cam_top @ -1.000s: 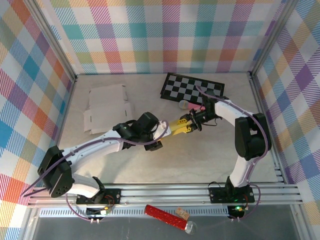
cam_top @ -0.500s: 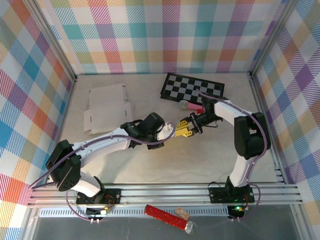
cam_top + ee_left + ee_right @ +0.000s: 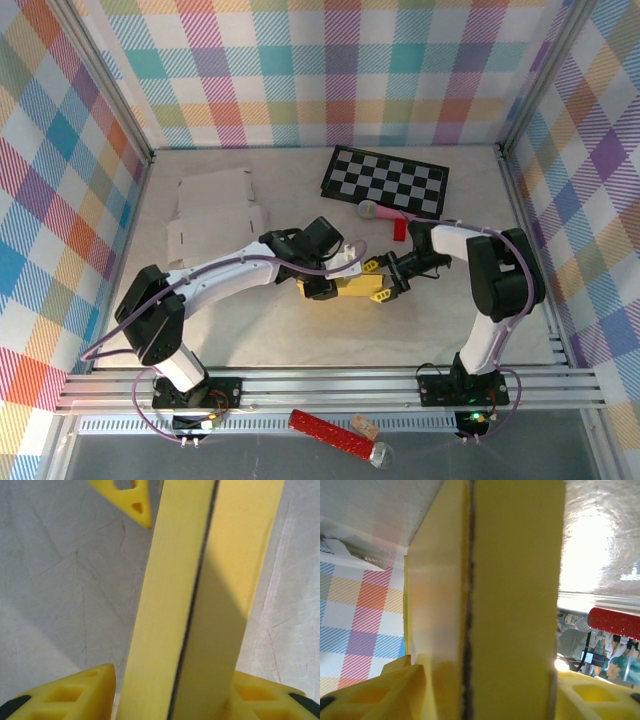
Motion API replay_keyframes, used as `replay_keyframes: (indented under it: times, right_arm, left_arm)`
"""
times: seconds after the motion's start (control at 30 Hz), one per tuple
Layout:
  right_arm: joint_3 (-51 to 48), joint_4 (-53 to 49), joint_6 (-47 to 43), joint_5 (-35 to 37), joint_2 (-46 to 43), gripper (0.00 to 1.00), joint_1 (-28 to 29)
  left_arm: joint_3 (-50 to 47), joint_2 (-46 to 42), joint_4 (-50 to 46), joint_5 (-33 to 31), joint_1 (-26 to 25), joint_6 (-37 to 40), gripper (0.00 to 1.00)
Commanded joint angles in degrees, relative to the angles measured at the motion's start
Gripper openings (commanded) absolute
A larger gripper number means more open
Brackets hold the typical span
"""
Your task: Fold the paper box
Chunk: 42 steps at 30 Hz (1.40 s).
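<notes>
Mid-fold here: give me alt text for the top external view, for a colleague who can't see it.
Both arms meet in the middle, the left gripper and right gripper each with fingers either side of a yellow box. White cardboard lies rear left and a checkerboard rear centre.

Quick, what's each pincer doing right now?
Left pincer: closed on the yellow paper box.
Right pincer: straddles the same box; whether it grips cannot be told.
</notes>
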Motion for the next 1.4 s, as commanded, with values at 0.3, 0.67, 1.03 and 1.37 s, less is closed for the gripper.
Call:
replay_keyframes:
  times: [0.3, 0.67, 1.03, 1.37]
  right_arm:
    - [6.6, -5.4, -0.6, 12.0, -9.4, 0.77, -6.4]
    - [3.5, -6.7, -0.4, 46.9, -36.3, 0.68, 0.4]
    - [0.3, 5.7, 6.6, 53.6, -33.0, 0.62, 13.3]
    - [1.6, 5.4, 5.4, 53.3, -28.1, 0.59, 13.4]
  left_arm:
    - [3.6, 4.7, -3.2, 4.5, 2.6, -4.1, 0.44]
    - [7.2, 8.2, -5.7, 7.8, 6.5, -9.8, 0.44]
    - [8.1, 8.6, -6.6, 8.9, 7.5, -9.3, 0.46]
    - [9.1, 9.3, -6.7, 9.1, 7.7, -9.7, 0.47]
